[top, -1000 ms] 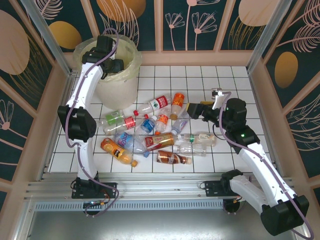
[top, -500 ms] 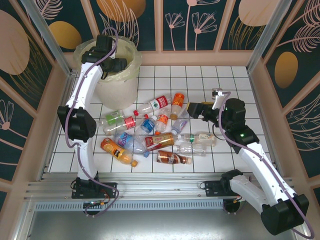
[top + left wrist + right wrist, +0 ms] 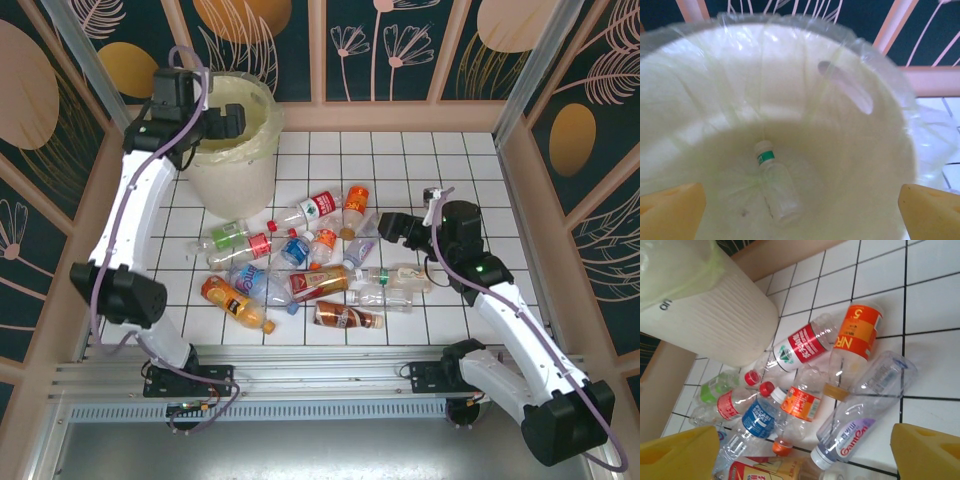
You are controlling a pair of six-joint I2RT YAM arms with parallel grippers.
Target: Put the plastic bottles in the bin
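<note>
The bin [image 3: 236,176] stands at the back left, cream-white and lined with a pale bag. My left gripper [image 3: 231,120] hangs open over its mouth. In the left wrist view, between the wide-apart pads of the left gripper [image 3: 800,210], a clear bottle with a green band [image 3: 774,186] lies on the bin floor [image 3: 850,190]. Several plastic bottles [image 3: 300,255] lie heaped on the tiles. My right gripper [image 3: 384,222] hovers open at the heap's right edge. In the right wrist view the right gripper [image 3: 800,452] is above a purple-labelled bottle [image 3: 860,412] and an orange-labelled one [image 3: 800,402].
Wooden and metal frame rails [image 3: 515,170] fence the white tiled floor [image 3: 420,160] on all sides. The bin's ribbed wall [image 3: 715,325] rises just behind the heap. A green-labelled bottle [image 3: 857,332] and a red-labelled one [image 3: 802,347] lie closest to it.
My left gripper opened over the bin and the arm swung outward to the left. The right gripper tipped down slightly toward the heap.
</note>
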